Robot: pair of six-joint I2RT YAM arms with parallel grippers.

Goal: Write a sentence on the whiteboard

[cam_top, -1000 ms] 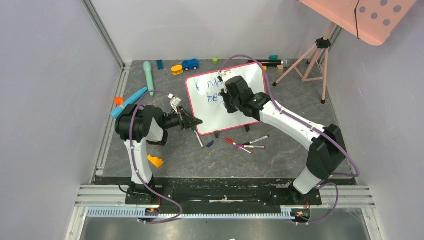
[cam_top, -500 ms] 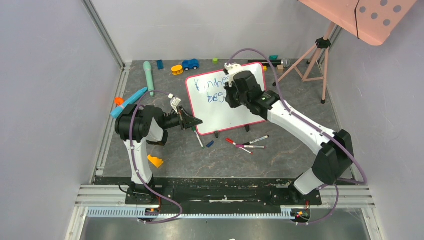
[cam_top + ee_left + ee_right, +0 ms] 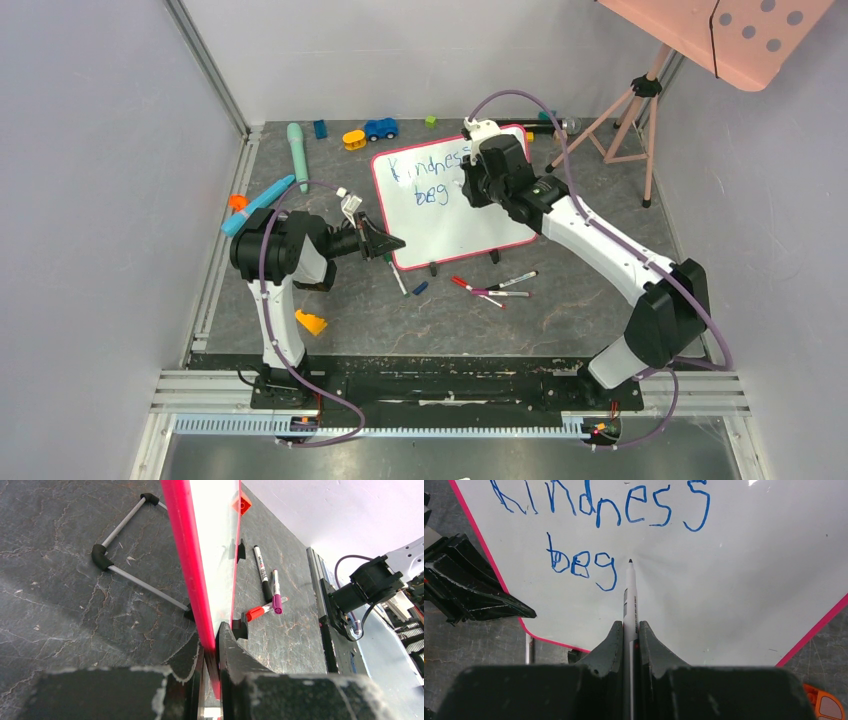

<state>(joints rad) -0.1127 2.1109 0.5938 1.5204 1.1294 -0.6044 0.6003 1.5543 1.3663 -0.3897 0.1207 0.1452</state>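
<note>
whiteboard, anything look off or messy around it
Nothing damaged or spilled. The whiteboard sits turned askew to the table edge, its corner pinched by the left gripper. Loose markers lie scattered in front of it. The blue writing is uneven, and the "b" of "beg" looks overwritten.

One whiteboard [image 3: 450, 225] was counted, with two lines of blue writing [image 3: 579, 567] on it. Three markers [image 3: 492, 290] were seen lying together in front of the board, and one more marker [image 3: 630, 600] at the writing. One toy car [image 3: 380, 128] and one tripod [image 3: 641, 87] were noted.
</note>
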